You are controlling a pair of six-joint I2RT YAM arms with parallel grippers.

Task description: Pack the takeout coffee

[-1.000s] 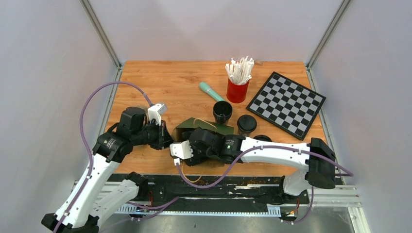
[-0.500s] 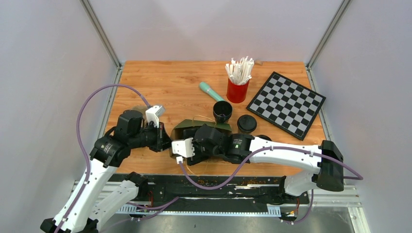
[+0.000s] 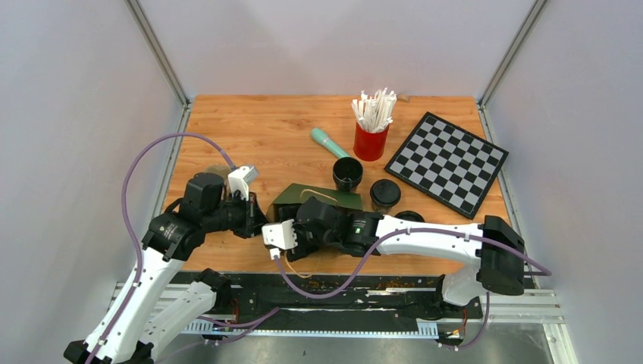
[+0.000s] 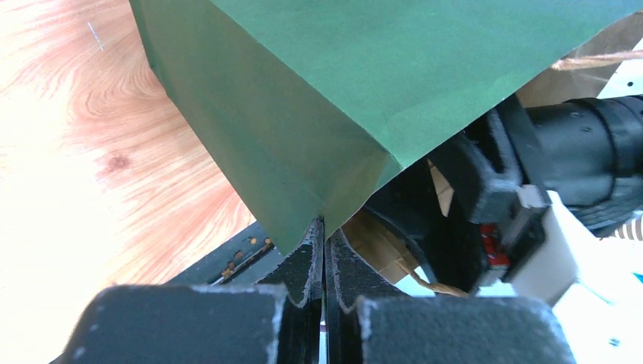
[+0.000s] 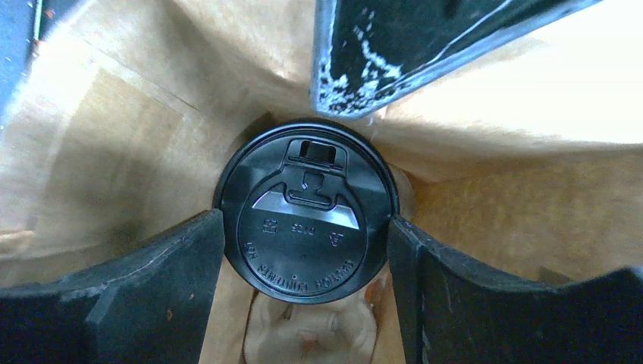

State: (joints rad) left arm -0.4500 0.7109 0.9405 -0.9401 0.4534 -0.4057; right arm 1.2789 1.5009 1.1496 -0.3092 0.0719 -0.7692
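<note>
At the near edge of the bench [image 3: 227, 258], the left gripper [image 4: 324, 231] is pinched tight on the corner of the mouth of a green paper bag [image 4: 364, 76], with its two fingers pressed flat together and the bag's edge between them. In the overhead view the left gripper [image 3: 256, 220] sits just left of the paper bag [image 3: 322, 199], which stands in the front middle of the bench with its mouth up.

The right arm reaches across from the right, and its wrist ends at the bag's mouth. The wrist camera looks into the bag's brown inside. There the right gripper [image 5: 305, 221] stands fairly wide, with a coffee cup [image 5: 306, 216] under a black lid between its jaws. One finger [image 5: 152, 280] touches the lid's left rim and the other touches its right rim, so the cup is gripped and is inside the bag. Something pale shows below the cup, but what it is cannot be told.

Just behind the bag stands an open black cup [image 3: 347, 173], and to its right a second cup with a black lid [image 3: 385, 193]. Another dark round thing [image 3: 410, 216] is half hidden by the right arm.

Farther back is a red cup [image 3: 370, 142] full of white sticks [image 3: 374, 108], with a teal tube [image 3: 329, 142] lying just left of it. A checkerboard [image 3: 447, 163] lies on the far right.
</note>
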